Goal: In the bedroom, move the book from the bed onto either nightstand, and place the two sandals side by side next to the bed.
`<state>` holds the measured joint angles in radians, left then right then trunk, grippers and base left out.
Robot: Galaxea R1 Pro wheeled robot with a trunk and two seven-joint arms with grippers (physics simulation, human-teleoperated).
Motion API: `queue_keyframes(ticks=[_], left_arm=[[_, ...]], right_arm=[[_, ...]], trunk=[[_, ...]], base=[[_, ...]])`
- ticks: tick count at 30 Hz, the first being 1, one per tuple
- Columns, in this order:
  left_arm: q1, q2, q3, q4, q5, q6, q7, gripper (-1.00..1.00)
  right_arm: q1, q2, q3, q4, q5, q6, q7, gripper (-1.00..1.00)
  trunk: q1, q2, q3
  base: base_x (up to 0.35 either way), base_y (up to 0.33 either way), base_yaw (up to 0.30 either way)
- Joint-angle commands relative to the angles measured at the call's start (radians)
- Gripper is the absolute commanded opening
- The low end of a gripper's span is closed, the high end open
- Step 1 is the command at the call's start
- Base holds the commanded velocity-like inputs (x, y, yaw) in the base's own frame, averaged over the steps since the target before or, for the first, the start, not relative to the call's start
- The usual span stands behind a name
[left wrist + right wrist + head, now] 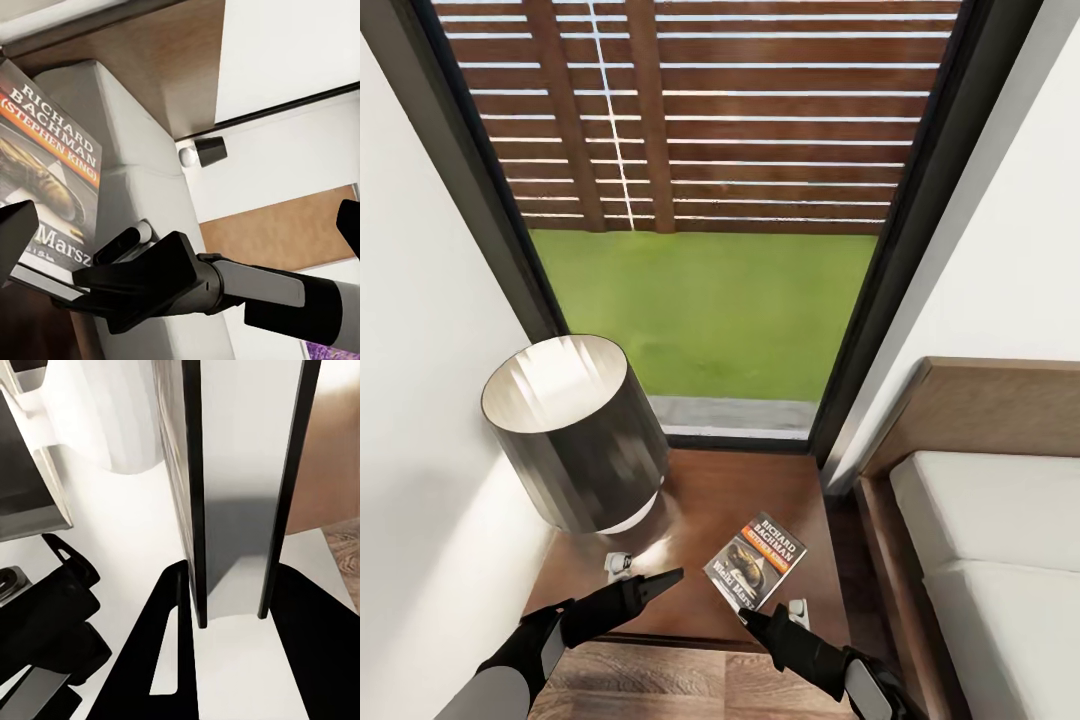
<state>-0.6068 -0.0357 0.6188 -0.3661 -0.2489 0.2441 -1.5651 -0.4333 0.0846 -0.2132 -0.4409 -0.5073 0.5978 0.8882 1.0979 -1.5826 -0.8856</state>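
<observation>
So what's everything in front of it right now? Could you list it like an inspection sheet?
Surface: nightstand, glossy reddish-brown top.
Job's things: book over the nightstand, at the right gripper; bed on the right.
Clutter: lamp with a dark shade on the nightstand.
Grippers: right gripper shut on the book; left gripper beside it, open.
Cables: nothing seen.
Surroundings: window, grass and slatted fence outside; white walls.

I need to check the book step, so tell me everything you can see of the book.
The book is a thick hardback with a dark cover, an orange band and white lettering reading Richard Bachman. It is above the nightstand, cover up, angled toward the bed. The right gripper is at its near edge, fingers either side of it in the right wrist view; whether it rests on the wood is unclear.
</observation>
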Motion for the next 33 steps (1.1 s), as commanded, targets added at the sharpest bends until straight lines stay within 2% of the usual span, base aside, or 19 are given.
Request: queue_keyframes(ticks=[1,5,11,18,27,33], left_arm=[[0.0,-0.001,0.008,-0.002,-0.01,0.011,-0.006,1.0],[0.0,-0.001,0.007,-0.002,-0.01,0.011,-0.006,1.0],[-0.001,-0.001,0.007,-0.001,-0.01,0.011,-0.006,1.0],[0.0,-0.001,0.007,-0.002,-0.01,0.011,-0.006,1.0],[-0.001,-0.001,0.007,-0.001,-0.01,0.01,-0.006,1.0],[0.0,-0.001,0.007,-0.001,-0.01,0.01,-0.006,1.0]], right_arm=[[-0.001,0.001,-0.005,0.0,-0.002,0.007,0.002,-1.0],[0.0,0.001,-0.005,-0.001,-0.002,0.007,0.002,-1.0],[0.0,0.001,-0.005,-0.001,-0.002,0.007,0.002,-1.0],[0.0,0.001,-0.005,-0.001,-0.002,0.007,0.002,-1.0],[0.0,0.0,-0.005,-0.001,-0.002,0.007,0.002,-1.0],[-0.001,0.001,-0.005,-0.001,-0.002,0.007,0.002,-1.0]], trunk=[[0.004,-0.007,-0.004],[0.019,-0.035,-0.016],[0.019,-0.035,-0.016],[0.046,-0.084,-0.038],[0.046,-0.084,-0.038],[0.069,-0.126,-0.057]], base=[[0.0,0.0,0.0],[0.0,0.0,0.0],[0.0,0.0,0.0],[0.0,0.0,0.0],[0.0,0.0,0.0],[0.0,0.0,0.0]])
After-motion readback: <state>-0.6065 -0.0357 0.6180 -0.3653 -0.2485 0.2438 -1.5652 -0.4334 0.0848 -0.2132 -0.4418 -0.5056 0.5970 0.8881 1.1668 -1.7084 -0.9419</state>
